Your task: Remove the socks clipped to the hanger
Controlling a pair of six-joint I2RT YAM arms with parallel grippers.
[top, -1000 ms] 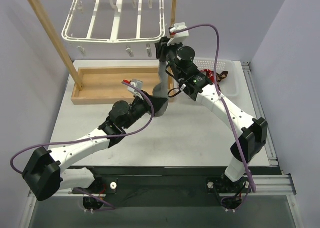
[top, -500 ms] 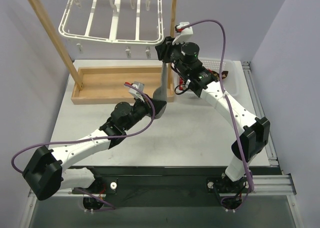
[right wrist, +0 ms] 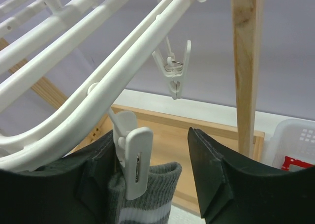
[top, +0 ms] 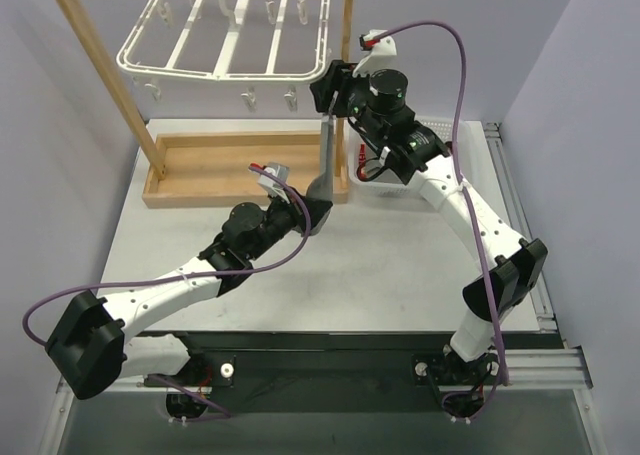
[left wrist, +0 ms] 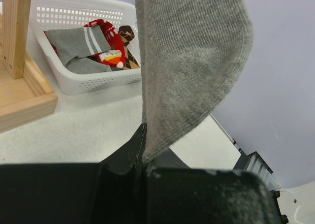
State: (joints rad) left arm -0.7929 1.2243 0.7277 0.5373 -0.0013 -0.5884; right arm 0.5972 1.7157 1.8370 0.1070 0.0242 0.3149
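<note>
The whole move turns on 1 clip [right wrist: 135, 160] at the near right corner of the hanger [top: 230, 74]. It bites the striped cuff of a grey sock [top: 326, 160]. From the clip the sock runs almost straight down, its long axis close to upright, to the left gripper [top: 312, 213] below, whose jaws are pinched tight on the toe end.

The right gripper [right wrist: 150, 150] is the nearer one. Its jaws stand apart, 1 finger on each side of the clip, with clear space on the side toward the wooden post [right wrist: 246, 61]. The other finger may be touching the clip; the wrist view does not settle it.

Right of the clip and lower, a white basket [left wrist: 83, 81] holds grey, red and argyle socks [left wrist: 83, 42]. No brand, label or writing can be read.
</note>
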